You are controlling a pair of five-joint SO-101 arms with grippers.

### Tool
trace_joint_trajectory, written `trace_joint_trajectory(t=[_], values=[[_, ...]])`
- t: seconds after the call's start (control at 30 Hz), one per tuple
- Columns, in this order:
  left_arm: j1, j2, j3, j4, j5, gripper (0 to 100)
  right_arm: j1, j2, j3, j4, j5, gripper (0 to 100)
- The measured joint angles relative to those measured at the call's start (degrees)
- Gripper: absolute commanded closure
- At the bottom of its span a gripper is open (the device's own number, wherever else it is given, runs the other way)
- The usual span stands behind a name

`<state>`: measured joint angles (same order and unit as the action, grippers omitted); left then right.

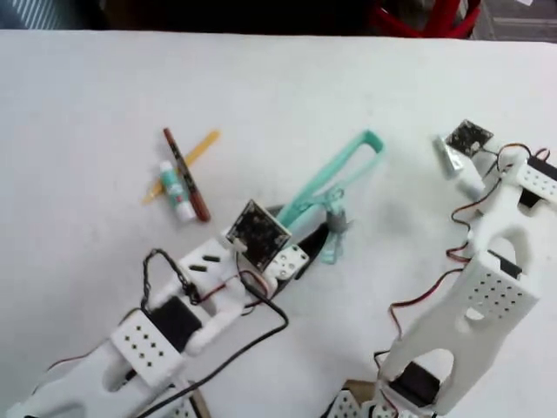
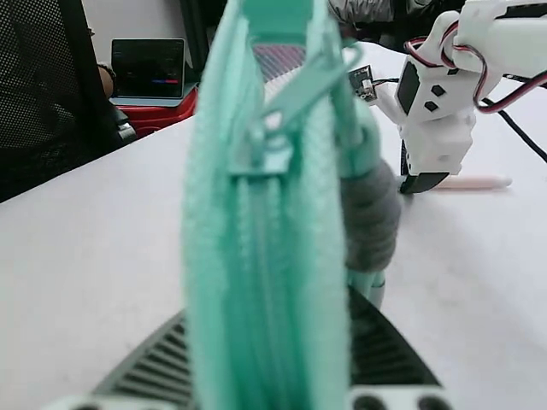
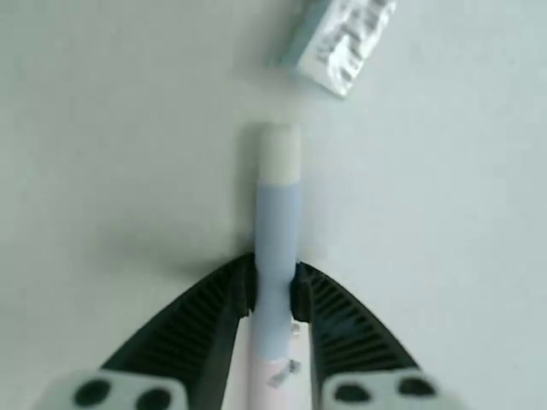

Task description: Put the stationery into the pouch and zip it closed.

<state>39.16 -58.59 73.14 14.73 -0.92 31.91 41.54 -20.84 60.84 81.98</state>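
pouch (image 1: 335, 178): mid-table, edge clamped in left gripper (image 1: 306, 246), soft floppy mesh, best gripped at rim by zip | pen (image 3: 278, 213): far right, mid-barrel pinched in right gripper (image 3: 273, 290), light, stiff, slick

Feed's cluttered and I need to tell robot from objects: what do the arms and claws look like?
The left arm and right arm are white plastic shells with perforated panels and black servo blocks, trailing red and black cables. A small dark circuit board sits at each wrist. The left claw and right claw have black ribbed fingers on white bases.
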Motion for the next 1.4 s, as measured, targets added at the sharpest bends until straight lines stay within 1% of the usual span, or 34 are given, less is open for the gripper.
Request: trace_joint_trajectory(t=[0.1,0.2,0.37,0.47,0.6,0.67,0.73,0.83,0.93,1.07,1.13,1.23,1.4], values=[[0.0,0.0,0.0,0.0,0.0,87,0.0,-1.93,-2.11,8.44,0.0,97.9],[0.0,0.0,0.0,0.0,0.0,87,0.0,-7.56,-4.92,16.18,-2.81,97.9],[0.0,0.0,0.0,0.0,0.0,87,0.0,-24.79,-7.12,25.76,-10.46,97.9],[0.0,0.0,0.0,0.0,0.0,86,-1.05,-36.84,-7.12,27.78,-18.55,97.9],[0.0,0.0,0.0,0.0,0.0,86,-5.01,-53.01,-7.38,27.78,-33.41,97.9],[0.0,0.0,0.0,0.0,0.0,86,-8.18,-59.69,-7.38,27.78,-39.65,97.9],[0.0,0.0,0.0,0.0,0.0,86,-12.84,-64.79,-6.68,27.78,-45.19,97.9],[0.0,0.0,0.0,0.0,0.0,86,-21.54,-69.19,-5.98,27.78,-54.86,97.9],[0.0,0.0,0.0,0.0,0.0,86,-29.36,-72.53,-5.98,26.64,-66.99,97.9],[0.0,0.0,0.0,0.0,0.0,86,-36.48,-76.75,-5.71,21.19,-83.87,97.9],[0.0,0.0,0.0,0.0,0.0,86,-39.82,-77.8,-5.45,18.64,-90.29,97.9],[0.0,0.0,0.0,0.0,0.0,86,-43.87,-79.03,-2.37,14.42,-95.21,97.9],[0.0,0.0,0.0,0.0,0.0,86,-44.92,-79.82,9.05,5.1,-96.18,98.0]])
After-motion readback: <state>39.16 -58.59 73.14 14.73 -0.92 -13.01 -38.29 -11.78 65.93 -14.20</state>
